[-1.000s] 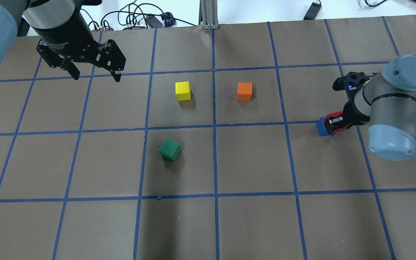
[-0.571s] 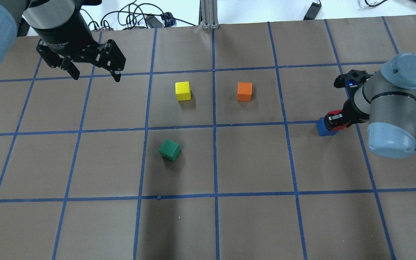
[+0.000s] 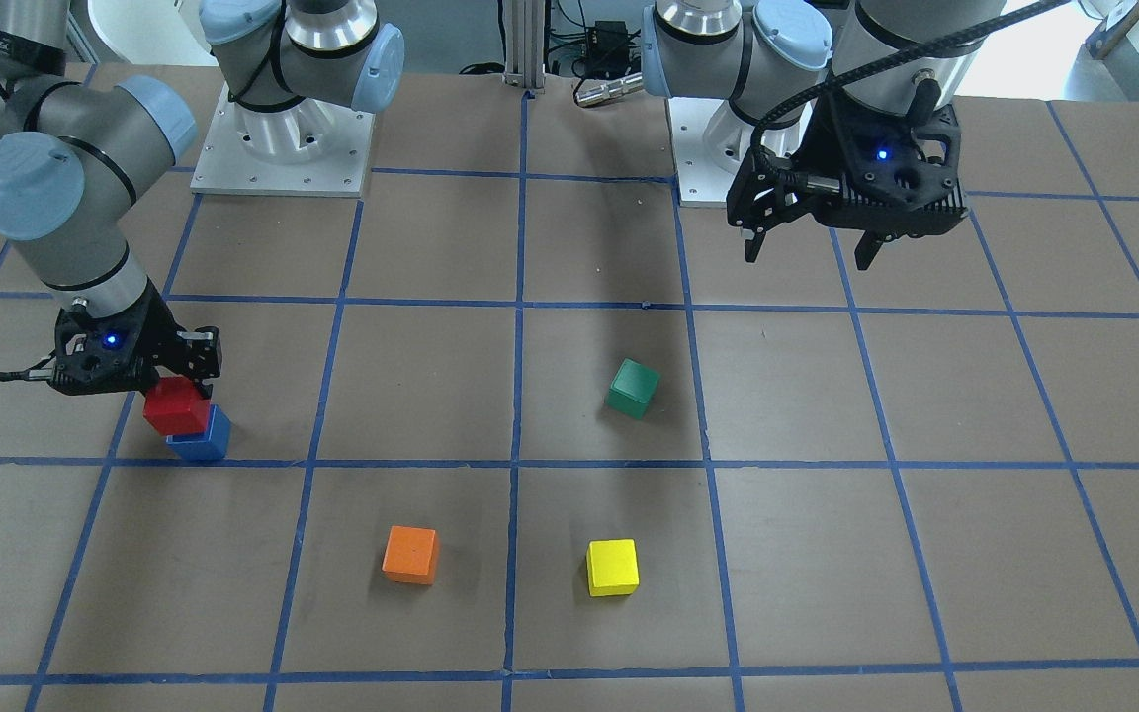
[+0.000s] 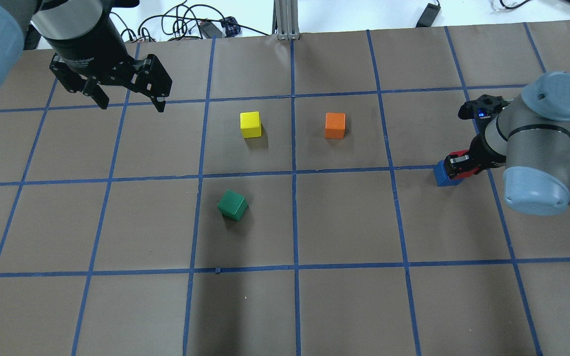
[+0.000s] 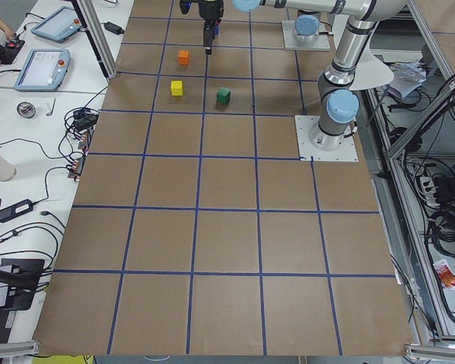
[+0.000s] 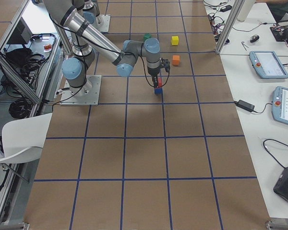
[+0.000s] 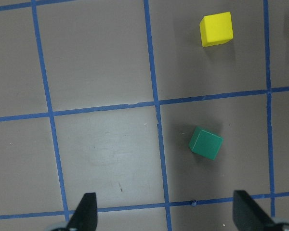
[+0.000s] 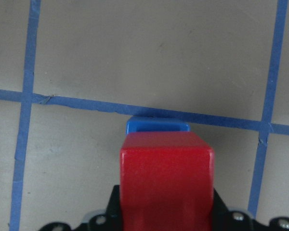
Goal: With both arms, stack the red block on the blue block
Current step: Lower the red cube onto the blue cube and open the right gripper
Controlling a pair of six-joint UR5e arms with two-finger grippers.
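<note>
The red block [image 3: 174, 407] is in my right gripper [image 3: 177, 394], directly over the blue block [image 3: 202, 437] at the table's right side. I cannot tell whether red rests on blue or hangs just above it. The right wrist view shows the red block [image 8: 166, 178] covering most of the blue block [image 8: 157, 125]. In the overhead view the red block [image 4: 464, 159] and blue block [image 4: 442, 176] sit under the right gripper [image 4: 458, 165]. My left gripper [image 4: 129, 101] is open and empty, high over the far left.
A yellow cube [image 4: 250, 124] and an orange cube [image 4: 335, 125] stand in the middle far row. A tilted green cube [image 4: 232, 204] lies nearer. The left wrist view shows the green cube [image 7: 205, 143] and yellow cube [image 7: 216, 29] below the open fingers.
The right arm has shifted slightly with the red block, which stays over the blue block. The left arm has not moved.
</note>
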